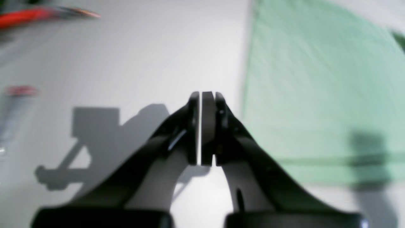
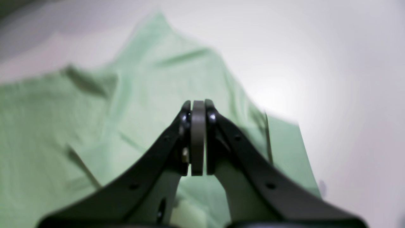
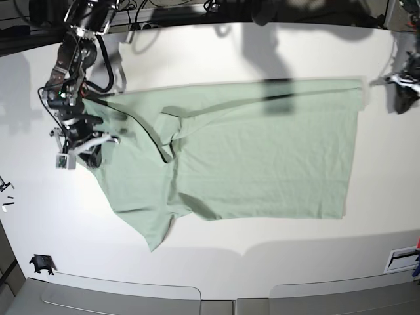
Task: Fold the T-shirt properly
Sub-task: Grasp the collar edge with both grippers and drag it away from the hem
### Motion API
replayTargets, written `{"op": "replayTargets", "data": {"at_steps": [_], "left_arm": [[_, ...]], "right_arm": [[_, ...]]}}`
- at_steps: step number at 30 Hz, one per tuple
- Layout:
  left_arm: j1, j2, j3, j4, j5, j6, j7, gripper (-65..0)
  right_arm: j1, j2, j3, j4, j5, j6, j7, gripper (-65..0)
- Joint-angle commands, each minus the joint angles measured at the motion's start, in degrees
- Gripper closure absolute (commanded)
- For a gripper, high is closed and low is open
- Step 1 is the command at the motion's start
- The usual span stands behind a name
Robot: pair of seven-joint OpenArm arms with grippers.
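The pale mint-green T-shirt (image 3: 262, 157) lies spread out on the white table, its hem toward the right and a sleeve pointing to the front left. My right gripper (image 3: 98, 140) hovers over the shirt's left end by the sleeve. In the right wrist view the right gripper (image 2: 198, 102) is shut, pads pressed together, with the rumpled T-shirt (image 2: 63, 126) below and nothing between them. My left gripper (image 3: 394, 83) is at the far right, just off the shirt's back corner. Seen from its wrist, the left gripper (image 1: 201, 93) is shut over bare table, the T-shirt (image 1: 316, 95) to its right.
A blurred red object (image 1: 31, 14) and a red-capped item (image 1: 19, 91) lie left of the left gripper. A small black object (image 3: 41, 264) sits at the front left, a white piece (image 3: 401, 259) at the front right. Cables run along the back edge.
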Motion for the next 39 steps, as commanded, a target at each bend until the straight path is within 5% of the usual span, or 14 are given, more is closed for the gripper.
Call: {"op": "replayTargets", "data": {"at_steps": [1,6,11,22,29,39], "left_arm": [[-0.6,-1.1,2.2,0.8,1.4,-0.3,-2.1,0.0],[-4.2,-1.1,14.9,0.8,13.7,0.2,-4.1,0.0],[-7.2,-1.0,20.9,-2.1,19.7,6.6,-4.1,0.0],[-8.8,-1.0,21.3,-21.9,19.0,6.6,-4.0,0.0],[-8.3,-1.0,21.2,-21.6,15.7,5.8,3.1,0.0],[0.0,-1.0,21.0,-16.8,14.1,4.8,2.8,0.0]], "right_arm": [[-0.4,1.3,-0.6,1.0,0.5,0.5,1.4,0.0],[-6.5,2.9,-5.0,1.0,-2.6,0.3,2.8,0.0],[-9.6,2.7,-6.1,-0.6,-4.6,-0.6,5.5,0.0],[-9.7,2.8,-6.1,-13.2,-7.2,-3.7,5.8,0.0],[-14.3,4.3,-6.1,-13.2,-6.9,-3.7,4.2,0.0],[-23.1,7.7,-6.0,-10.1,-1.5,-3.6,2.9,0.0]]}}
